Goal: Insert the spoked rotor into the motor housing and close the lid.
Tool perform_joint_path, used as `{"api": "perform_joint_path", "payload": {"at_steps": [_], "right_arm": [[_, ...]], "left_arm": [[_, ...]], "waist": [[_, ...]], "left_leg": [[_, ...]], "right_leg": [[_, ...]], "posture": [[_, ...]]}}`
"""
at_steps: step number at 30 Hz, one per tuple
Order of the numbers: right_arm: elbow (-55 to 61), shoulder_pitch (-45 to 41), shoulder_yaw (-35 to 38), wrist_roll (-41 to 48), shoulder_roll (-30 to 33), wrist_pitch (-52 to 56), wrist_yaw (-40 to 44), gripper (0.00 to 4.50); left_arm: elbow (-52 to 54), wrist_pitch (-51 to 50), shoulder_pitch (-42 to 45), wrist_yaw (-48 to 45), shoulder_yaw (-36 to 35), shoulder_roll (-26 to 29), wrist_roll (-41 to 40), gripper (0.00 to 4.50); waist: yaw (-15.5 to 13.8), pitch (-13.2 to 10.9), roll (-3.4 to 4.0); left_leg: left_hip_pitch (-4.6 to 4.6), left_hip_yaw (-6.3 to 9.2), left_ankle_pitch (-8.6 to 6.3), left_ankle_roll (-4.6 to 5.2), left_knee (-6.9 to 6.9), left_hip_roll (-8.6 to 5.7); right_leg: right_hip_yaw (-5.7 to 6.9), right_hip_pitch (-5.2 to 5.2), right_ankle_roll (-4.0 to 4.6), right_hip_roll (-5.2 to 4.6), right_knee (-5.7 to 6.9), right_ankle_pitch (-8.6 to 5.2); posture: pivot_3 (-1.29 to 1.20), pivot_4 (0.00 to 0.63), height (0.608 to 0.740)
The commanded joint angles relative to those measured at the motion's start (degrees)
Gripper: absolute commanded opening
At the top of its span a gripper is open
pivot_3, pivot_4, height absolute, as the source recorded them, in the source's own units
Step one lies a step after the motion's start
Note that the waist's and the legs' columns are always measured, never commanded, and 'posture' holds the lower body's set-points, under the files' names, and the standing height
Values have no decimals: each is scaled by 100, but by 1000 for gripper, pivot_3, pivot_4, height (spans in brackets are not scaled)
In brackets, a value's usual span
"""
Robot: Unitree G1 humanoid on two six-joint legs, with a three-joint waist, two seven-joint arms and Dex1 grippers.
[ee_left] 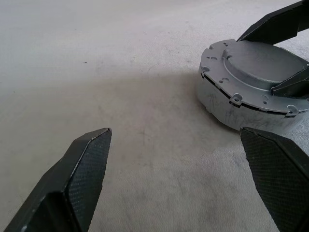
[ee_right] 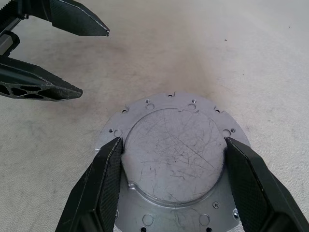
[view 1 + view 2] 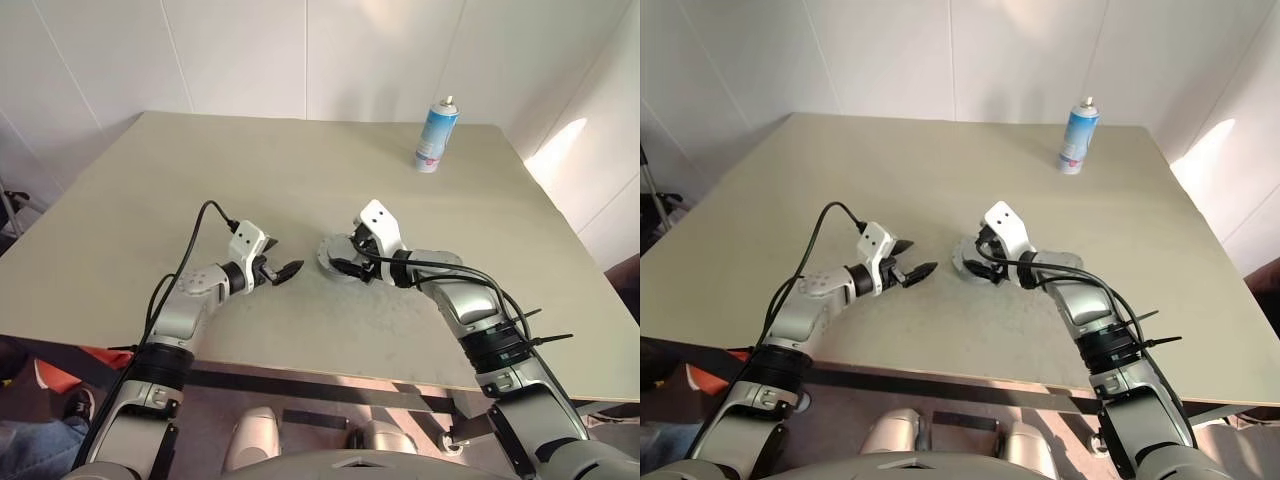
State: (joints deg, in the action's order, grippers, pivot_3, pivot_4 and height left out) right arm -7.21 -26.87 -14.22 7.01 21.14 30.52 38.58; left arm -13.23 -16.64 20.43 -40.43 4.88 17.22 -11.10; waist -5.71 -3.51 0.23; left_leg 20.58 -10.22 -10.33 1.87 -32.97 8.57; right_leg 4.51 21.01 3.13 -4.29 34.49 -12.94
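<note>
The lid (image 2: 174,159) sits on the housing (image 1: 227,111) mid-worktop (image 3: 150,200). My right claw (image 2: 171,181) straddles its raised centre, fingers beside it; my left claw (image 1: 176,166) hangs released at nine o'clock. Rigid, smooth, probably heavy metal: grip the rim.

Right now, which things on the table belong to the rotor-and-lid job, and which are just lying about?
Part of the job:
- lid, seated on top of the motor housing, between the right gripper's fingers
- left gripper, open, beside the housing, holding nothing

Just lying about:
- spray can, upright at the table's far right
</note>
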Motion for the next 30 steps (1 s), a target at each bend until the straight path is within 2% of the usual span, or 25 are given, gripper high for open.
{"api": "perform_joint_path", "payload": {"at_steps": [1, 6, 17, 20, 25, 28, 30], "right_arm": [[-291, 108, -73, -260, 123, 125, -97, 3172], [-466, 179, 128, 118, -47, 543, 54, 3172], [-932, 275, -157, -251, 138, 130, 147, 3172], [-983, 301, -211, -313, 147, 17, 135, 3172], [-1020, 301, -207, -314, 140, -20, 116, 3172], [-1037, 288, -210, -323, 135, -34, 101, 3172], [-1044, 278, -214, -327, 137, -48, 93, 3172]], "left_arm": [[216, 24, 65, 15, -59, 18, -46, 4500], [238, 3, 57, 27, -44, -6, -48, 4500], [292, -56, 47, 68, -77, -42, -89, 4500], [336, -299, 164, 191, -215, -197, -291, 4500], [248, -1125, 647, 575, -580, -747, -860, 4500], [-242, -1489, 1073, 733, -706, -1025, -1048, 3909], [-593, -1585, 1311, 702, -669, -1130, -1048, 3233]], "waist": [[1, 0, 0], [1, 1, -1], [4, 9, -9], [8, 10, -5], [23, 11, -9], [22, 11, -9], [24, 13, -5]], "left_leg": [[0, 0, 0, 0, 0, 0], [-1, 0, 0, 0, 0, 0], [-41, 1, -2, 1, 6, 0], [-81, 3, -3, 2, 45, -3], [-90, 2, -10, 13, 51, -8], [-90, 2, -11, 16, 51, -13], [-93, 2, -11, 16, 54, -13]], "right_leg": [[0, 0, 0, 0, -1, 0], [0, -3, 0, 0, -2, 0], [2, -18, -3, 0, -24, -2], [16, -72, -9, 0, -105, -5], [20, -108, -16, -1, -169, -9], [17, -107, -16, -4, -172, -9], [18, -105, -17, -4, -172, -9]], "posture": [[0, 0, 740], [0, 0, 740], [0, 0, 740], [0, 0, 740], [0, 0, 740], [0, 0, 740], [0, 0, 740]]}}
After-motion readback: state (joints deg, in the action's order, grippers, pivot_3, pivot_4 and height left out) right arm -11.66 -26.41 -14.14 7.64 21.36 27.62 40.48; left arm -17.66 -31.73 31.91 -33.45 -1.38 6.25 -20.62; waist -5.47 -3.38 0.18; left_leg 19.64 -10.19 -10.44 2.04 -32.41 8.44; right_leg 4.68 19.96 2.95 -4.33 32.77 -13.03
